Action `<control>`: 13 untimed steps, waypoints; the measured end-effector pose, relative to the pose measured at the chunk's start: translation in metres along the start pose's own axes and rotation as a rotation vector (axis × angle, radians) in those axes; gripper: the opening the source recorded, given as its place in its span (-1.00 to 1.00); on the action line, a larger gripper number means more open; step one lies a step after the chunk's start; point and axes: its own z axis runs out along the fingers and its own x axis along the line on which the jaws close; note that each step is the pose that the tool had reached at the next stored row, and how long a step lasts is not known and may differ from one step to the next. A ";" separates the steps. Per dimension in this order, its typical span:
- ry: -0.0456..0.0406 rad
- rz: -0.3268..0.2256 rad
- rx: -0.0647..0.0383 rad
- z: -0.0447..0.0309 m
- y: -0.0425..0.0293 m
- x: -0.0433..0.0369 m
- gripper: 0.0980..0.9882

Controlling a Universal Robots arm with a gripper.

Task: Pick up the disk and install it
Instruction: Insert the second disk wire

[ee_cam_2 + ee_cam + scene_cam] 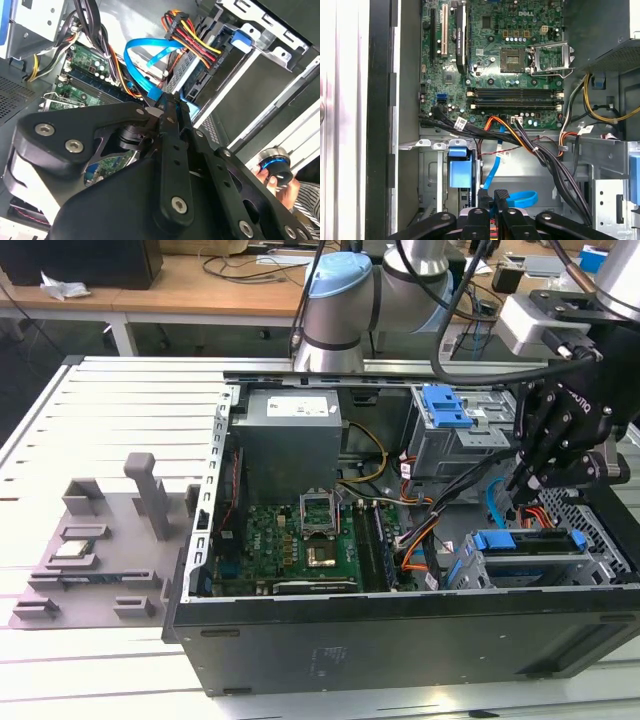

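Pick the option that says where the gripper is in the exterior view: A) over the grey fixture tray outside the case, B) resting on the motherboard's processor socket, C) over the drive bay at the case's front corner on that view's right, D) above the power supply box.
C: in the exterior view the gripper hangs over the drive cage with its blue latch, far from the grey fixture tray.

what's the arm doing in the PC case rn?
The gripper hangs inside the open computer case, at the exterior view's right, just above the disk. The disk with its blue rails already sits in the drive cage near the case's front corner. In both wrist views the fingers look closed together with nothing between them, close to the blue data cable and the power wiring.
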 end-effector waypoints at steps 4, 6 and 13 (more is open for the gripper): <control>0.0002 0.000 0.000 0.0008 -0.0006 0.0021 -0.85; 0.0003 0.000 0.000 0.0020 -0.0016 0.0028 -0.85; 0.0002 0.000 0.000 0.0077 -0.0029 0.0033 -0.85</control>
